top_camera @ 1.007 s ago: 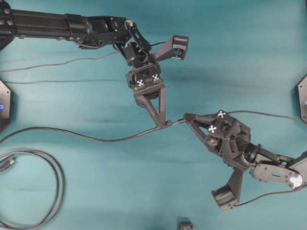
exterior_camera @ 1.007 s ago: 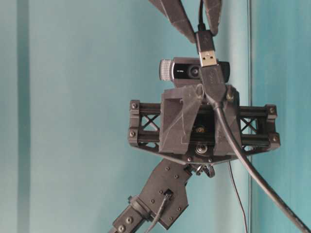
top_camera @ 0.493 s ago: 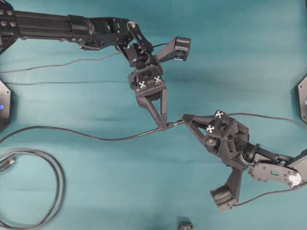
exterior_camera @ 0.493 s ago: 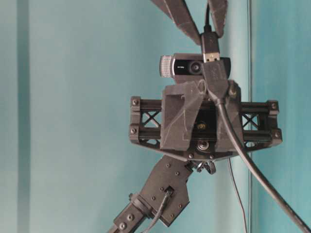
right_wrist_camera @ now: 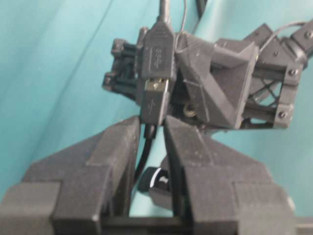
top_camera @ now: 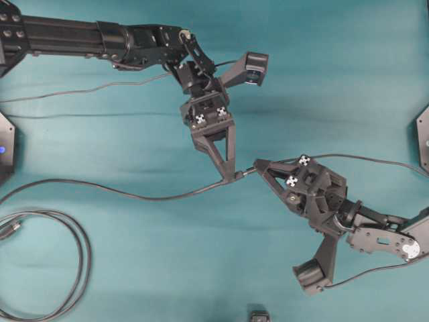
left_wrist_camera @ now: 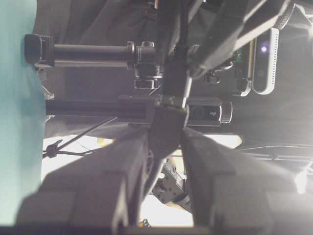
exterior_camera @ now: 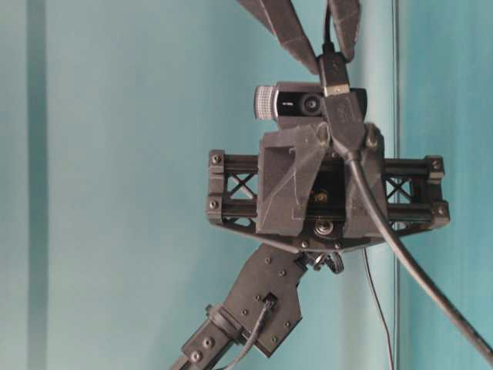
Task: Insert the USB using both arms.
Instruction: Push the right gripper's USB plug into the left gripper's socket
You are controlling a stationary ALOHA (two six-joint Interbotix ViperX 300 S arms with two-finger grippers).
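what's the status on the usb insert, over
Left tool shut on the socket end. Right tool shut on the USB. Plug nearly seated, sliver of metal showing. Nothing in the way.

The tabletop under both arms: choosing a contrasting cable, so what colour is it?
Plain teal-green tabletop, no pattern; clearest in the overhead view.

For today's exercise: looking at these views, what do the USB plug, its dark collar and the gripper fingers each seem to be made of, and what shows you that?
USB plug: apparently bare metal, a pale silvery sliver with a dull shine.
Its collar: probably moulded plastic or rubber, dark grey, matte, with an embossed symbol.
Fingers of the right gripper: likely printed plastic, matte charcoal, a grainy, speckled surface. The left gripper looks alike.
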